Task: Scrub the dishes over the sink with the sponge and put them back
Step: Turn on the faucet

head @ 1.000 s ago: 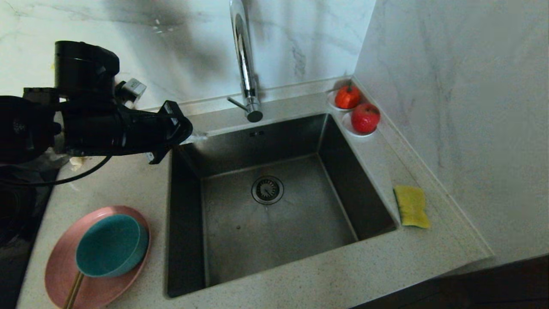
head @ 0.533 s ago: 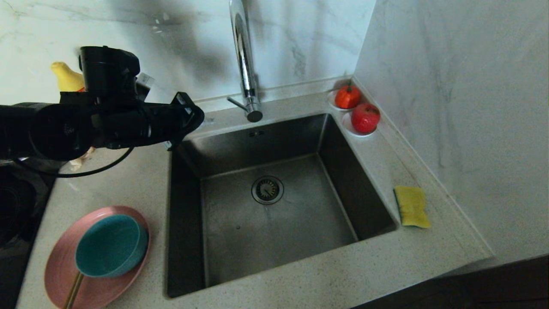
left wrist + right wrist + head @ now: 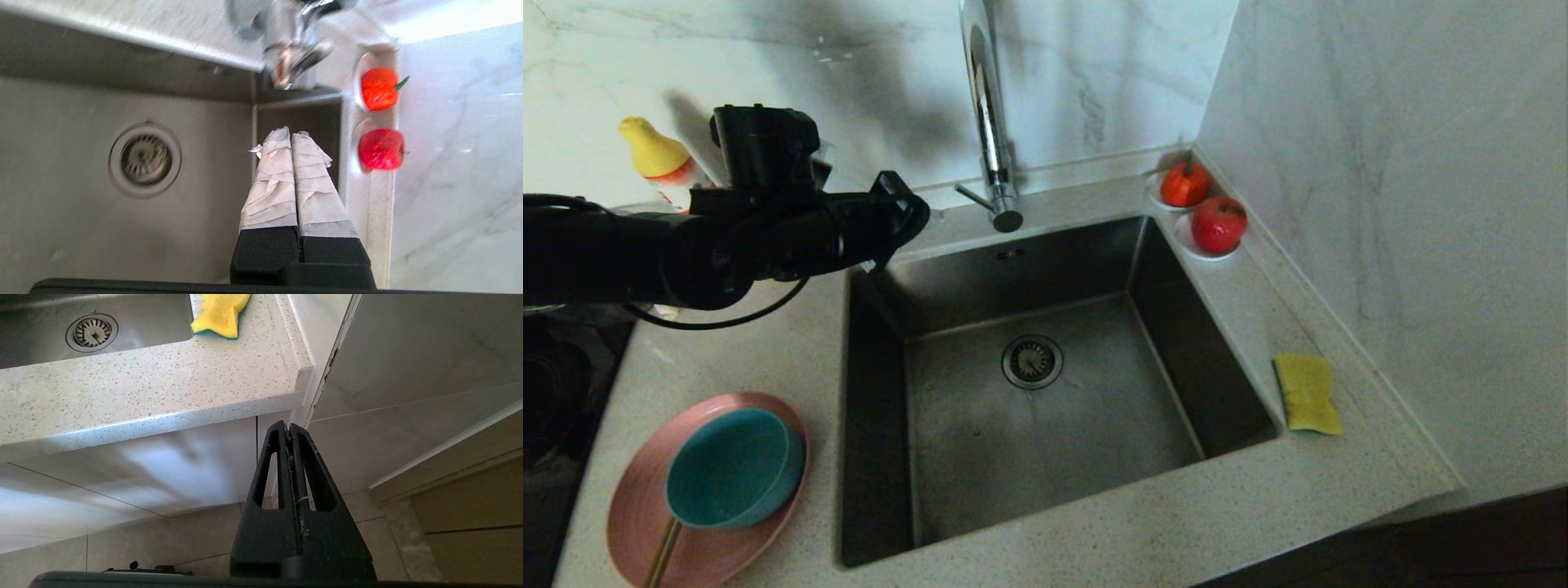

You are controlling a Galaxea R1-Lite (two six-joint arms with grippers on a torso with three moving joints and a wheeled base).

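Over the sink's [image 3: 1045,392] back-left corner you have the left gripper [image 3: 291,134], its white-wrapped fingers pressed together on nothing. No readable writing shows anywhere; the yellow-capped bottle's [image 3: 658,163] label is too small to read. Your matte teal bowl [image 3: 734,467] sits in the pink plate [image 3: 698,543] on the counter left of the basin. Your yellow sponge [image 3: 1307,392], green layer underneath, lies right of the basin. Your right gripper [image 3: 289,428] hangs above the counter edge, jaws closed and empty.
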